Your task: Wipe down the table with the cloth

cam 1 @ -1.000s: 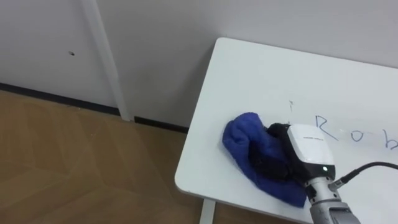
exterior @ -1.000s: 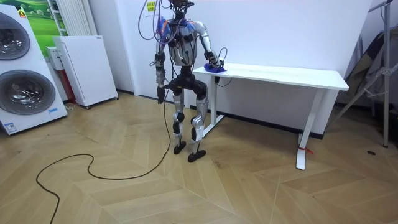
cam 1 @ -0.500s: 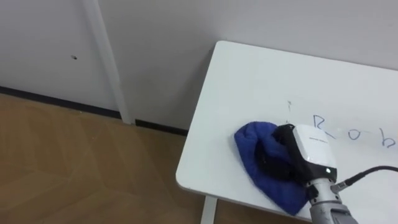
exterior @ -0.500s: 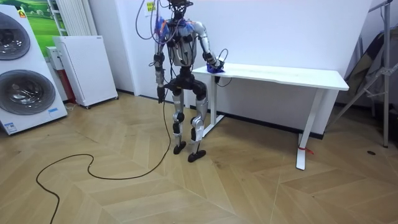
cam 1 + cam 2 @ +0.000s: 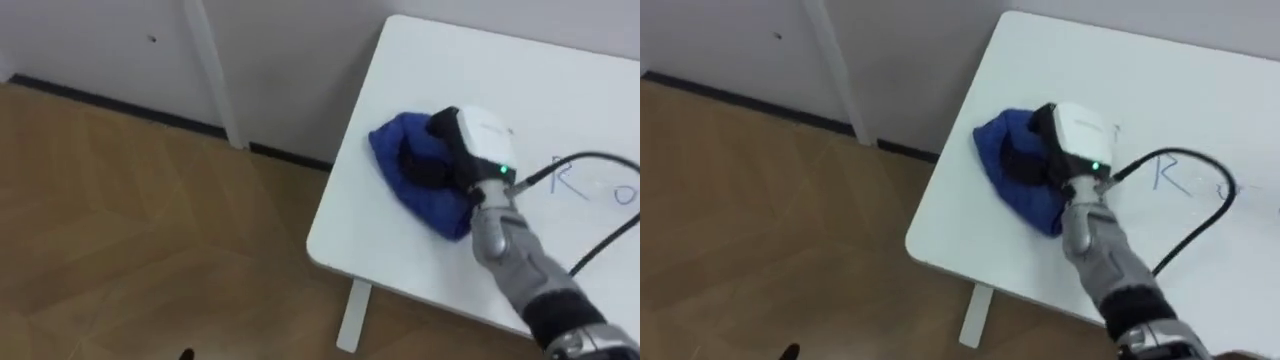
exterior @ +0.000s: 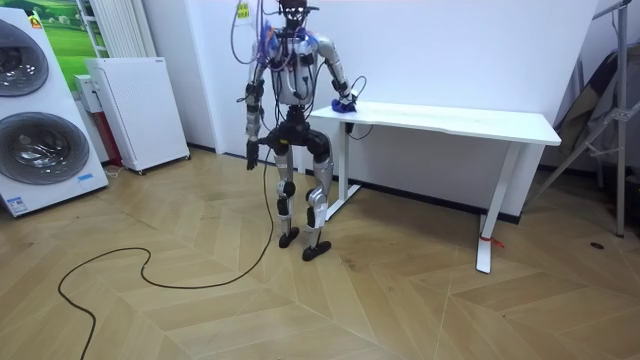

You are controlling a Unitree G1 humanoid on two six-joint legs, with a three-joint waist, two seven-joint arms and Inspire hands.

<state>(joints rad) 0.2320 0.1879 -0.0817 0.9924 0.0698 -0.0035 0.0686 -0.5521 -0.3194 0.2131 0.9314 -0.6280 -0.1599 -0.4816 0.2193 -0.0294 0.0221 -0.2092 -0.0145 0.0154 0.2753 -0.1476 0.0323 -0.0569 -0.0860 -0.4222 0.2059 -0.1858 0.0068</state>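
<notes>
1. Slippage off the counter (image 5: 380,240) is the main risk. The blue cloth (image 5: 398,150) lies bunched close to the counter's left edge. A stroke that carries on leftward would likely push part of it past the rim and down to the wooden floor (image 5: 150,220) beside the counter.
2. The right robot hand (image 5: 472,148) rests on top of the cloth with its dark fingers curled into the folds, pinning it to the counter. That hold looks shallow. If the fingers loosen mid-stroke, the hand may slide on and leave the cloth behind.
3. The cloth is wadded rather than flat, so only a small patch seems to meet the counter. Streaks or missed strips are probable unless the pressure is even.
4. Marker writing (image 5: 1167,175) sits further toward the counter's right, apart from the cloth. It could go unwiped unless the stroke heads rightward.
5. In the room view the robot stands at the counter's left end. A long reach toward the counter's middle may strain its balance or lift the palm off the cloth.
6. The left robot hand (image 6: 250,155) hangs low, away from the counter. I cannot tell whether its fingers are spread or curled. It is not placed to catch a falling cloth.
</notes>
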